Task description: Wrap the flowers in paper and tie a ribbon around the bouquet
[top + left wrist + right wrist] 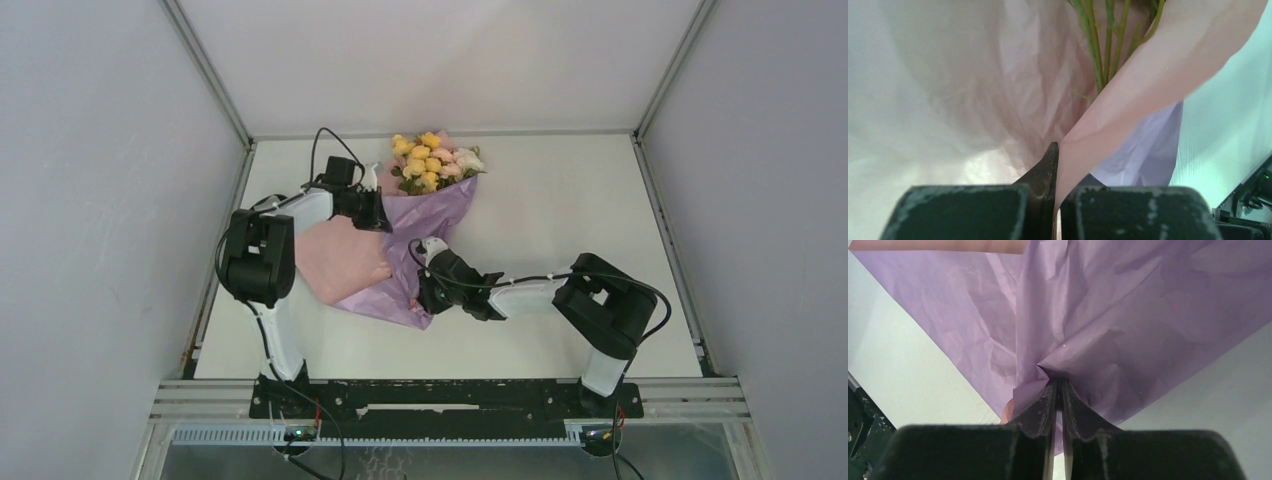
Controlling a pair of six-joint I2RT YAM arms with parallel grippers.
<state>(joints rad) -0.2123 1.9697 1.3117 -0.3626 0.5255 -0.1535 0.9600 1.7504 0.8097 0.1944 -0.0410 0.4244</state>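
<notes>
Step in hand: wrapping, not tying. Flowers (432, 160) lie at the far middle of the table (560, 200), blooms pointing away from the arms. Paper (440, 225) is under and partly round them, lilac face out on the right side, running down to a point near the right arm. A pink flap (340, 262) lies spread to the left, not folded over yet.

Left gripper (378, 212) is clamped on the pink edge of the paper just beside the stems (1096, 45). The wrist view shows the sheet running in between the closed fingers. Could be one layer or two in there; too close to tell.

Right gripper (1058, 382) is pinched on the lilac paper near the bottom point, with the sheet bunched into creases at the fingertips. Jaws are nearly together with paper between.

Ribbon is not in any view.

Judgement: cone is about half formed, and the rest of the wrapping and the tying are left to do.

Next move likely calls for the left arm to carry its edge across the stems toward the right side. The right pinch is about to let go of the bottom. Paper is thin and crinkly, so pull gently or it may tear or slip from the pinch.
</notes>
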